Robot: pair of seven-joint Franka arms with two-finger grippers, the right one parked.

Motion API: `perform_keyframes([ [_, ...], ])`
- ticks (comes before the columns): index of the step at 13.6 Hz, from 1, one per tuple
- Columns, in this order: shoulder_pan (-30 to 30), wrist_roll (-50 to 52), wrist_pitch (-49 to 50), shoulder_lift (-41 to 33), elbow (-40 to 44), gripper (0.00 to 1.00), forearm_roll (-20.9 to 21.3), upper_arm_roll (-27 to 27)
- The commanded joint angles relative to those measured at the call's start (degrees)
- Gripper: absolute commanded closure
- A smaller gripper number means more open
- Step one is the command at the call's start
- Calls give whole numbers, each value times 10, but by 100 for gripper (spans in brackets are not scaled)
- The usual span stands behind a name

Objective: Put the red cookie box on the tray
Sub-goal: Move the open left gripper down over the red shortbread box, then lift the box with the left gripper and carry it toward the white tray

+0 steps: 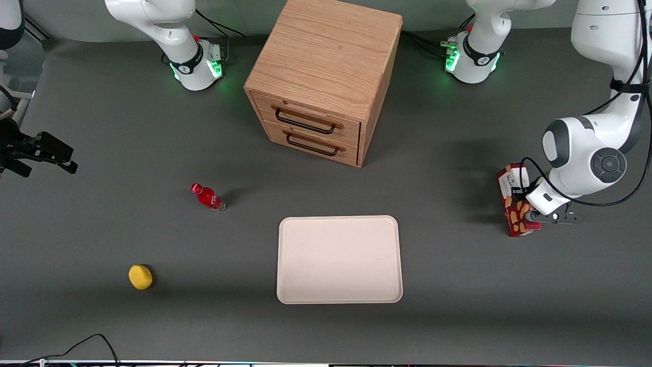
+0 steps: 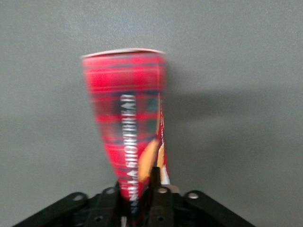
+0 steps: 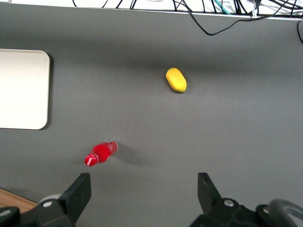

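The red cookie box (image 1: 515, 220) is at the working arm's end of the table, level with the tray's farther edge and well apart from it. My left gripper (image 1: 532, 216) is shut on the box near one end. In the left wrist view the box (image 2: 128, 113) stands out from between the fingers (image 2: 155, 182), showing red tartan, white lettering and tan cookie pictures. It is tilted; I cannot tell whether it touches the table. The cream-white tray (image 1: 338, 219) lies flat and bare near the table's middle, nearer the front camera than the cabinet, and also shows in the right wrist view (image 3: 23, 90).
A wooden two-drawer cabinet (image 1: 321, 76) stands farther from the camera than the tray. A small red bottle (image 1: 208, 197) and a yellow object (image 1: 140, 277) lie toward the parked arm's end, both seen in the right wrist view (image 3: 100, 152) (image 3: 176, 79).
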State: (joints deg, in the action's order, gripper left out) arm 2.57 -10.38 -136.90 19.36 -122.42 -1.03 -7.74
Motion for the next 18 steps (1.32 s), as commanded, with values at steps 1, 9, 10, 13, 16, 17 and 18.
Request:
perform_keyframes([
  [1, 1, -17, 41, -35, 9, 100, -10, -3],
  [9, 3, 126, 521, -39, 449, 100, -10, 83],
  [10, 3, 180, 528, -37, 467, 100, -12, 117],
  [13, 4, 322, 510, -9, 483, 100, -26, 215],
  [16, 9, 437, 369, 77, 493, 100, -16, 304],
  [17, 13, 458, 306, 110, 490, 100, 9, 321],
  [18, 17, 464, 248, 147, 487, 100, 40, 336],
])
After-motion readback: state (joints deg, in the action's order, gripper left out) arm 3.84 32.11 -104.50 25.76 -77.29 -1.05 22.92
